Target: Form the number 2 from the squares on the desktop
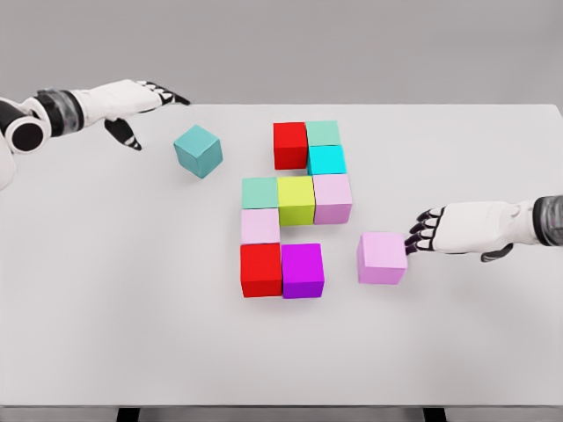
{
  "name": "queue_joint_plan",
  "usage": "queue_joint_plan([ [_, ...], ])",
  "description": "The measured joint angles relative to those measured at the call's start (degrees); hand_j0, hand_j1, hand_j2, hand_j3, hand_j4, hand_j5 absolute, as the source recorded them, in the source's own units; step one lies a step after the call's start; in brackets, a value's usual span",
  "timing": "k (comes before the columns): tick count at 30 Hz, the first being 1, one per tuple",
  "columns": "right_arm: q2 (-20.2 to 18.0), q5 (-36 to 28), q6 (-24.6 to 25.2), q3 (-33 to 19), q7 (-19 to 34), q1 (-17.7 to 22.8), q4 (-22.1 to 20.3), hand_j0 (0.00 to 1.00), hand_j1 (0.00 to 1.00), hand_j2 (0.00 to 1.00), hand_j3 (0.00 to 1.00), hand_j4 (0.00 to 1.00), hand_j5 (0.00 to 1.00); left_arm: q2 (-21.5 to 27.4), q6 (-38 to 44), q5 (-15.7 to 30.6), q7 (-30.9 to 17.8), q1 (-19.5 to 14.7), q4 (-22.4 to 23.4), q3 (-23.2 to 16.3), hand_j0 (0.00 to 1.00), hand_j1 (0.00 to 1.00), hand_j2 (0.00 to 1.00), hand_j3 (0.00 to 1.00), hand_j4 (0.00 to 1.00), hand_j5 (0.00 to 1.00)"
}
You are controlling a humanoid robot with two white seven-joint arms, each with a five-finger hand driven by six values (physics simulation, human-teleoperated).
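Observation:
Coloured cubes lie on the white desktop (132,308). A joined group holds a red cube (289,145), a mint cube (323,133), a cyan cube (326,160), a pale pink cube (332,198), a yellow-green cube (296,200), a green cube (260,192), a light pink cube (260,226), a second red cube (261,269) and a purple cube (303,270). A teal cube (198,150) lies apart at the upper left, turned askew. A pink cube (382,258) sits right of the purple one with a gap. My right hand (420,234) touches its right side, fingers extended. My left hand (145,101) hovers open, left of the teal cube.
The table's far edge runs just behind the top cubes, and its front edge crosses the bottom of the view. Bare tabletop stretches across the left half and the front.

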Motion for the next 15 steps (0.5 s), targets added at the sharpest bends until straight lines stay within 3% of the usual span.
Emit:
queue_joint_plan([
  [7, 0.6, 0.2, 0.0, 0.0, 0.0, 0.0, -1.5, 0.99, 0.99, 0.99, 0.99, 0.99, 0.99, 2.0, 0.0, -6.6, -0.1, 0.0, -0.5, -2.6, 0.97, 0.97, 0.97, 0.97, 0.97, 0.97],
  [15, 0.7, 0.3, 0.0, 0.1, 0.0, 0.0, -3.5, 0.99, 0.99, 0.99, 0.99, 0.99, 0.99, 2.2, 0.0, -10.9, -0.1, 0.0, -0.9, -3.6, 0.97, 0.97, 0.97, 0.97, 0.97, 0.97],
])
